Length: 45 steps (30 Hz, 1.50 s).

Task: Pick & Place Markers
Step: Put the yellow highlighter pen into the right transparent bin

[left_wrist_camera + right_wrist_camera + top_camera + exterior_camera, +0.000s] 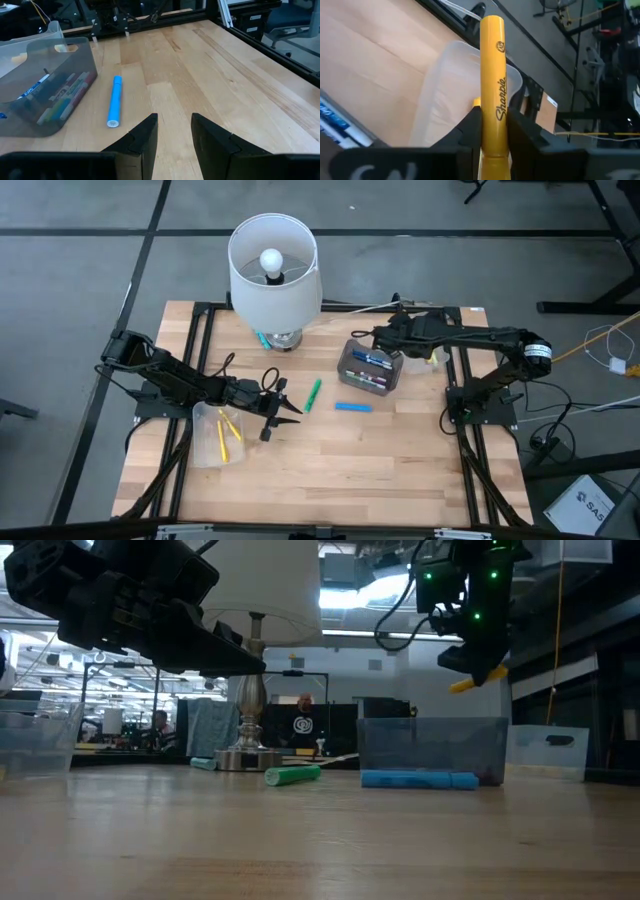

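Right wrist view: the right gripper (492, 131) is clamped on a yellow capped marker pen (493, 75), its two dark fingers pressed against the barrel on either side. The pen juts forward past the fingertips, and beyond its far end sits a clear plastic tub (455, 95) with something yellow inside, so I judge the pen is held lengthwise to be released into that tub, which seems to collect yellow ones. In the low view the right gripper hangs well above the table, the pen tip showing beneath it.

The left gripper (174, 131) has its fingers apart with only bare wood between them; it holds nothing. Ahead of it and off to one side lies a loose blue marker pen (115, 101), and just beyond that a smoky grey plastic bin (75, 95) already holding several markers. In the high view a green marker pen (313, 394) lies just past the left fingertips, and a clear tub (205, 442) with yellow pens sits beneath the left arm. Whether green or blue is the left arm's next target is hard to tell.
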Motion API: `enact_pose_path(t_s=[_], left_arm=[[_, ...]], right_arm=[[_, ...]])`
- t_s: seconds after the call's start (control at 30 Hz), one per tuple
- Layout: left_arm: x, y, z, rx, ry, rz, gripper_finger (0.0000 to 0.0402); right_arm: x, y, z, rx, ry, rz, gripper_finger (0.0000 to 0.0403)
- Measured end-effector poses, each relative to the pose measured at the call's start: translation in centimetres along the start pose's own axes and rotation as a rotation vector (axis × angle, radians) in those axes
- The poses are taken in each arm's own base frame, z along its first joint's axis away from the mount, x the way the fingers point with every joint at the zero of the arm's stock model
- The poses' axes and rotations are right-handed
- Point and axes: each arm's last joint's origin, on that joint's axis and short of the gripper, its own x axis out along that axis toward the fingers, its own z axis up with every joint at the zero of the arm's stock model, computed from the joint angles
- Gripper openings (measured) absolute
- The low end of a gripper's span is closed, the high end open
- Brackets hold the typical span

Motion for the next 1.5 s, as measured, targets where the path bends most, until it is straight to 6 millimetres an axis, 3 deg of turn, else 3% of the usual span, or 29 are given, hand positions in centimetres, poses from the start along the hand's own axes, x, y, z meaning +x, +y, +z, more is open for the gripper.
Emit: enact_pose_path(t_s=[0.27,0.83,1.5], left_arm=[[0.0,0.0,-0.1,0.0,0.012,-0.001,0.0116],[0.0,0.1,-0.2,0.0,0.027,0.049,0.0116],[0.0,0.1,-0.2,0.0,0.028,0.054,0.0116]], right_arm=[[0.9,-0.5,-0.2,-0.003,0.04,-0.03,0.0071],[4.9,0.3,-4.4,-0.017,0.185,-0.095,0.0078],[6.2,0.1,-4.3,0.05,0.195,-0.09,0.008]])
